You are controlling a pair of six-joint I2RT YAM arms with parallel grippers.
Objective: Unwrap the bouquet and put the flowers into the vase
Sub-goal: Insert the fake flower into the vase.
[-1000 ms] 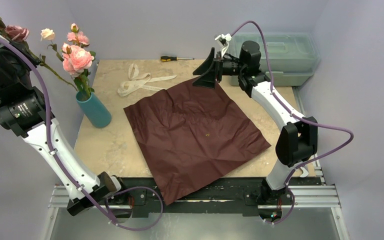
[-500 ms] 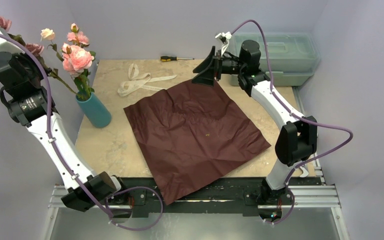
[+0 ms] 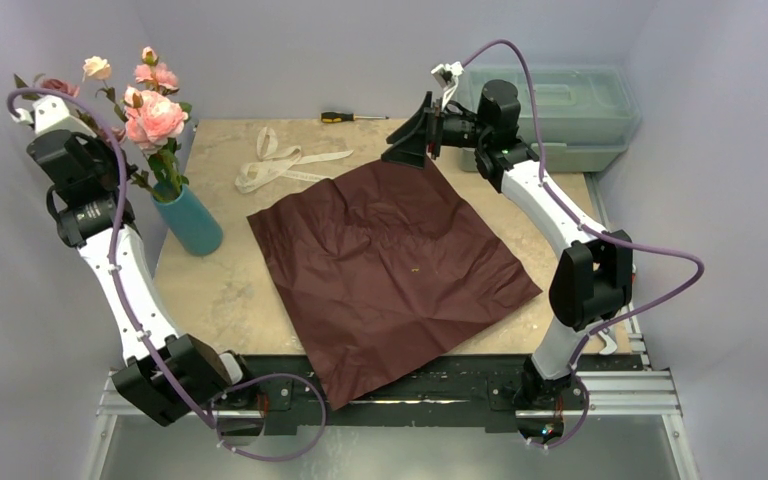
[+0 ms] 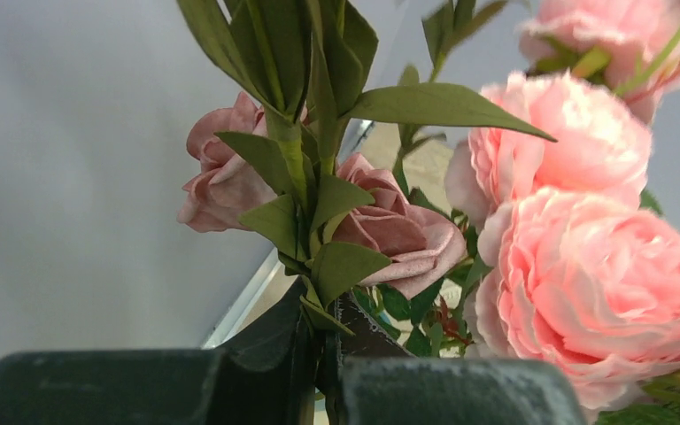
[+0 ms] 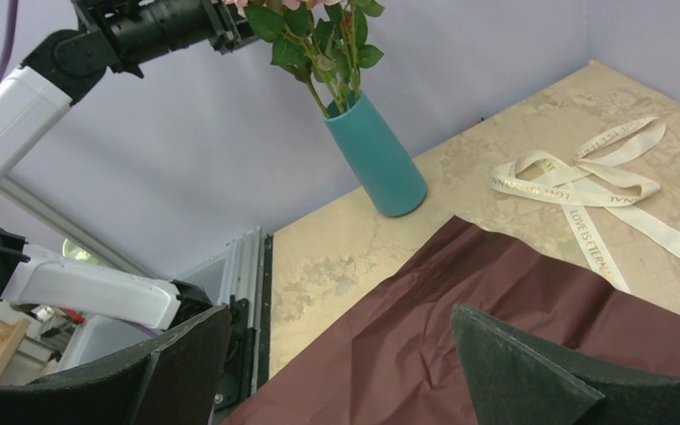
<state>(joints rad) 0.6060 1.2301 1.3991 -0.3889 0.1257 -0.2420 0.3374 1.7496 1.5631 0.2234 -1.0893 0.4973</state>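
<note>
The bouquet lies unwrapped. Its maroon paper (image 3: 390, 265) is spread flat on the table. The teal vase (image 3: 190, 220) stands at the left edge with pink flowers (image 3: 155, 115) in it. My left gripper (image 3: 103, 150) is up beside those blooms. In the left wrist view it (image 4: 323, 341) is shut on the green stem of two dusky roses (image 4: 390, 235), close to the big pink roses (image 4: 584, 266). My right gripper (image 3: 415, 140) hovers open over the paper's far corner, its jaws wide above the paper (image 5: 513, 301). That view also shows the vase (image 5: 376, 159).
A cream ribbon (image 3: 280, 165) lies loose behind the paper. A screwdriver (image 3: 345, 117) rests at the table's back edge. A pale green toolbox (image 3: 560, 105) stands at the back right. The paper's near corner hangs over the front edge.
My left arm has swung right and lower, bringing the dusky rose stem in from the far left toward the flowers in the vase. The right arm has barely moved.
</note>
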